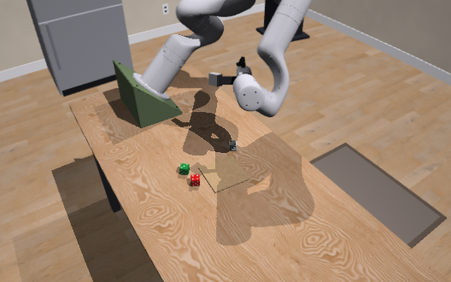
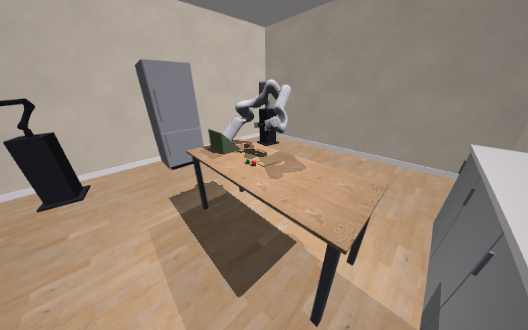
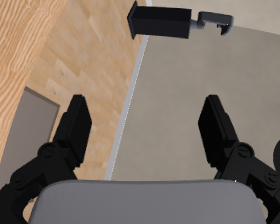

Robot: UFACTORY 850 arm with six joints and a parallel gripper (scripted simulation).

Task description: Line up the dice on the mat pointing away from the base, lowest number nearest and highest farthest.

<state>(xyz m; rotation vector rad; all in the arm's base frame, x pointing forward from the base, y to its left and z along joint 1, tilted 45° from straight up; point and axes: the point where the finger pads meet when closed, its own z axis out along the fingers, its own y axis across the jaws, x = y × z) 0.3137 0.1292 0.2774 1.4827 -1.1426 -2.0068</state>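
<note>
Inspected: one table point(image 1: 274, 256) point(image 2: 301, 197), one mat, three dice, one arm with one gripper point(image 1: 241, 61) point(image 2: 270, 120) point(image 3: 145, 108). The gripper's two fingers stand spread wide with nothing between them, and it is raised above the table, tipped so that the wrist view looks past the table edge toward floor and wall; that attitude would suit keeping clear of the dice, not a pick. The arm is mounted on a green wedge-shaped base point(image 1: 156, 112) point(image 2: 219, 142), which sets the direction for the line. The thin tan mat point(image 1: 227, 181) point(image 2: 266, 164) lies flat on the table, partly in the arm's shadow. The dice count is one green die point(image 1: 184, 169) point(image 2: 247, 161), one red die point(image 1: 195, 180) point(image 2: 253, 163) and one grey die point(image 1: 233, 145) point(image 2: 265, 155). All three are off the mat: green and red near each other beside one side of it, grey beyond its base-side edge, in shadow. Dice on the mat: none. Each appears to rest on a face, so a level lift and a level set-down should preserve the number shown. The numbers cannot be read with certainty here, so the order remains to be confirmed. Work is judged at its outset; the next move calls for turning the gripper downward over one die. Principal risks: rolling a die, or nudging its neighbour in the green-red pair.
</note>
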